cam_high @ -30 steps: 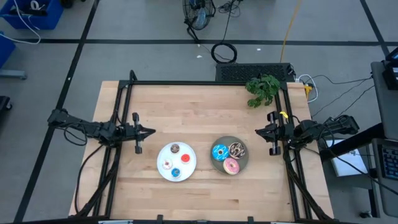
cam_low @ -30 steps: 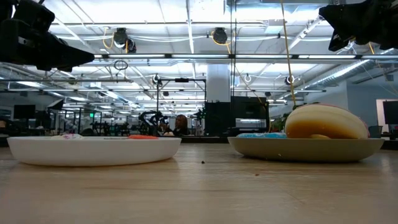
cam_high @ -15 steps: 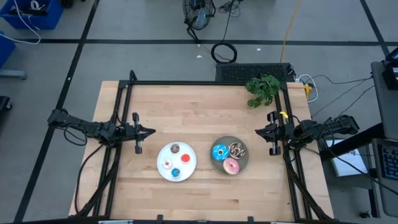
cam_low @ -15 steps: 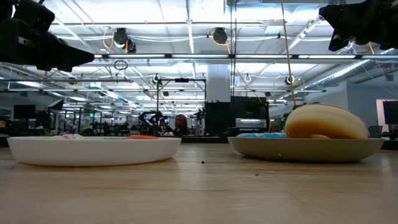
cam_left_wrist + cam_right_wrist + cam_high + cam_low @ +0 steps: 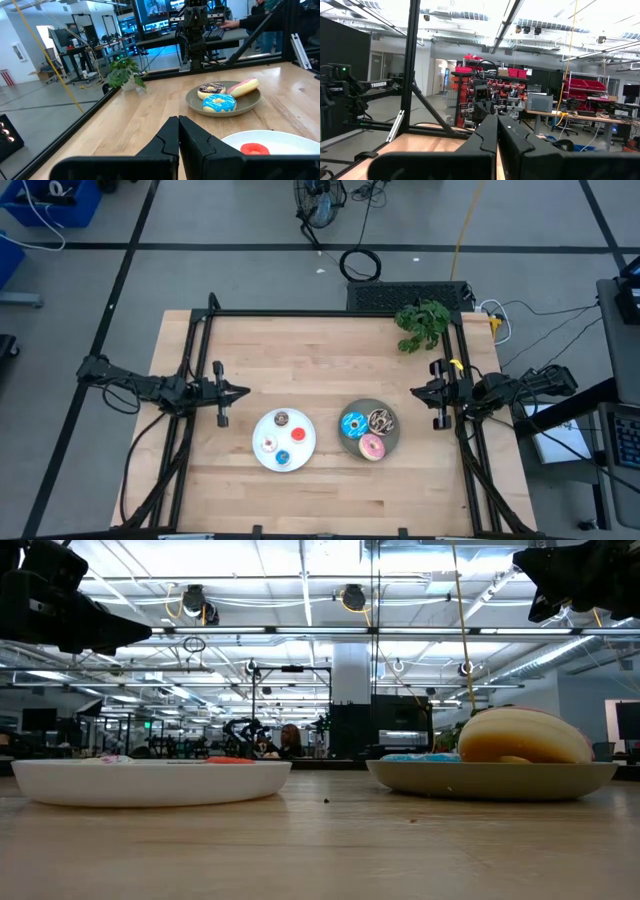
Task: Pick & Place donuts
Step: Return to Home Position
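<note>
While left arm (image 5: 150, 386) and right arm (image 5: 505, 389) flank them, donuts (image 5: 352, 423) occupy both plates (image 5: 301, 450)

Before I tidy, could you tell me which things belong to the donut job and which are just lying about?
Job: four small donuts, white plate, three larger donuts, grey plate, left end effector, right end effector.
Lying about: green plant, coiled cable on the floor.

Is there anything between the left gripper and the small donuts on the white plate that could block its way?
Nothing visible does. In the high view, only bare table lies between the left gripper, jaws shut, and the white plate holding the four small donuts.
</note>
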